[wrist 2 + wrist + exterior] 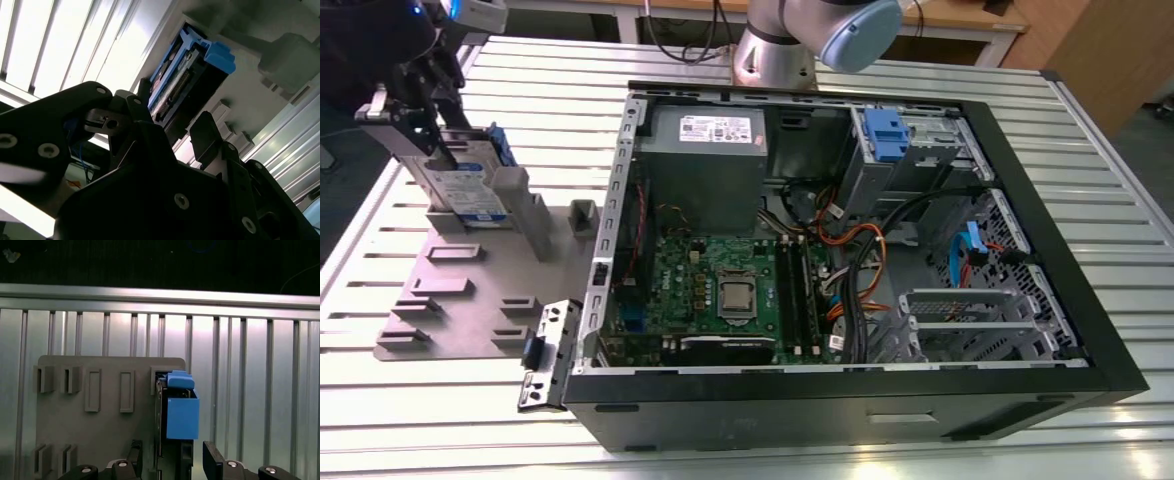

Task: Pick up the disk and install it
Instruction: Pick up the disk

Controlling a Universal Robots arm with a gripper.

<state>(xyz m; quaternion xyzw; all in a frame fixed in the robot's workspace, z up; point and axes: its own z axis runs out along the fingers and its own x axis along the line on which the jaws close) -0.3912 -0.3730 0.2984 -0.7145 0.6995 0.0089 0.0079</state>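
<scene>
The disk (pixel 464 190) stands upright in a slot holder on the grey fixture plate (pixel 480 290), at the exterior view's left. Its white-and-blue label and blue carrier rail show. My gripper (pixel 443 140) hangs right over its upper end. In both wrist views the disk (pixel 181 415) (pixel 185 75) sits between my two black fingers (pixel 136 456), with a small gap on at least one side. The gripper (pixel 172 460) (pixel 172 117) is open and straddles the disk without lifting it.
An open computer case (pixel 1067 330) lies on the slatted metal table, right of the plate. Inside are a motherboard (pixel 720 290), cables, a blue clip (pixel 887 135) at the far drive bay and a metal drive cage (pixel 974 320). The arm's base (pixel 774 50) stands behind the case.
</scene>
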